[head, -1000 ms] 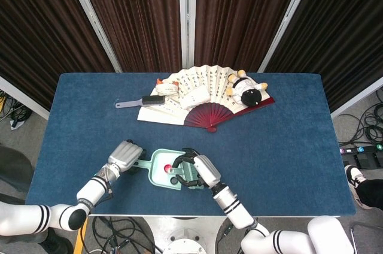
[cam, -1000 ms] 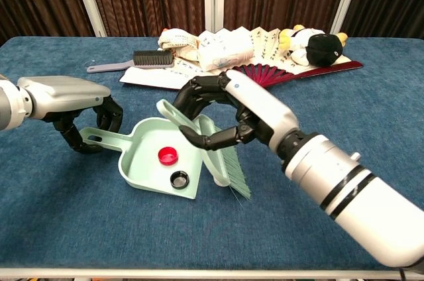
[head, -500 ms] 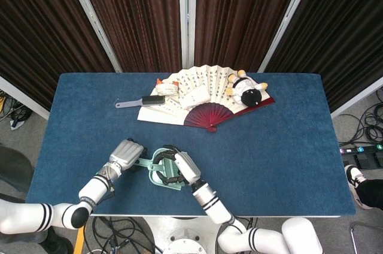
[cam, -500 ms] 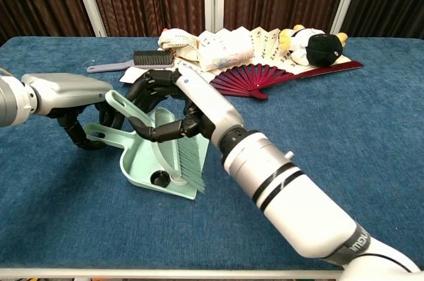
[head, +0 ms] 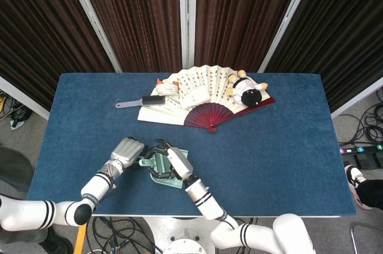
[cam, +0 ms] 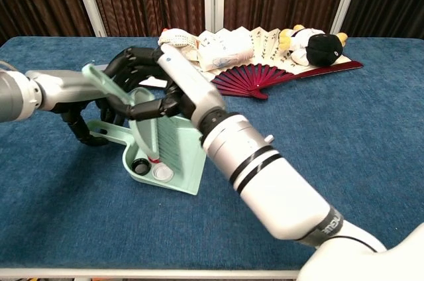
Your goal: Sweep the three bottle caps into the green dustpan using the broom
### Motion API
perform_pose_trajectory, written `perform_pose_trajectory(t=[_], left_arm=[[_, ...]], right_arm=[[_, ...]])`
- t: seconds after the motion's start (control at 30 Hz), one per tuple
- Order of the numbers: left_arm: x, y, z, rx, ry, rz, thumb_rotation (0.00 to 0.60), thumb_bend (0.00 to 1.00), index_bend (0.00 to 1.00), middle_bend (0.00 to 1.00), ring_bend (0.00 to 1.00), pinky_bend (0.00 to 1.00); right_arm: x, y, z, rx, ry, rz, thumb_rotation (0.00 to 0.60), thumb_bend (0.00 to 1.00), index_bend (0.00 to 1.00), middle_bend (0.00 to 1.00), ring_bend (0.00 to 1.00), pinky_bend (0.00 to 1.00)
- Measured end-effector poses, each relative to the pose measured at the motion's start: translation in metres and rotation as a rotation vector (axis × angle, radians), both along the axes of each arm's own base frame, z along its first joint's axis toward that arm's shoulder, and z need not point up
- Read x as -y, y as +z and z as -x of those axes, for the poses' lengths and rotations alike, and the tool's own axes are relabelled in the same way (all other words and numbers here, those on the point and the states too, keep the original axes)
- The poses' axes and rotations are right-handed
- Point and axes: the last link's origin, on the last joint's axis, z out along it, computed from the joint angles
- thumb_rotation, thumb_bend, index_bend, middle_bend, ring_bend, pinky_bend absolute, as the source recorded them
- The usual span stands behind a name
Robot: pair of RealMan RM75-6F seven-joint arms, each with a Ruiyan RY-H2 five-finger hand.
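Observation:
A pale green dustpan [cam: 189,162] [head: 173,183] lies near the table's front edge. My left hand [cam: 66,89] [head: 125,152] grips its handle [cam: 103,136]. My right hand [cam: 165,79] [head: 170,161] holds the green broom [cam: 162,136], handle pointing up to the left, bristles down inside the pan. At the pan's back, by the handle, lie a black cap [cam: 139,166] and a white cap [cam: 161,173]. A red cap [cam: 154,160] peeks out from under the bristles, mostly hidden.
Across the back of the table lie an open paper fan [head: 197,89] with dark red ribs [head: 206,116], a plush toy [head: 245,89] [cam: 318,46] and a grey hairbrush [head: 146,101]. Blue cloth covers the table [head: 281,158].
My right hand has swung the broom left across the dustpan, and the caps now sit at its back by the handle. My left hand keeps its hold on the pan handle.

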Motion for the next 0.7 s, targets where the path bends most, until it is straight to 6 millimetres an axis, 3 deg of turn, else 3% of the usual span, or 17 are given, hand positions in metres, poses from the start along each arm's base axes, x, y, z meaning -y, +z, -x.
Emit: perform_pose_trajectory(t=[0.33,0.53,0.63,0.7], left_arm=[[-0.003,0.008,0.008,0.033,0.026,-0.063,0.600,0.40,0.56,0.51,0.37,0.24],[-0.009,0.010,0.008,0.043,0.040,-0.085,0.600,0.40,0.46,0.45,0.36,0.24],[-0.011,0.012,0.008,0.052,0.052,-0.101,0.600,0.38,0.39,0.40,0.33,0.24],[-0.013,0.012,0.008,0.057,0.061,-0.110,0.600,0.31,0.34,0.36,0.28,0.24]], right_arm=[[0.029,0.068,0.052,-0.164,0.073,0.111,0.600,0.60,0.84,0.71,0.36,0.12],[0.044,0.121,0.106,-0.499,0.117,0.168,0.600,0.61,0.84,0.71,0.35,0.12],[0.046,0.132,0.131,-0.685,0.133,0.157,0.600,0.60,0.82,0.70,0.32,0.10],[0.046,0.133,0.142,-0.778,0.148,0.149,0.600,0.60,0.78,0.68,0.29,0.08]])
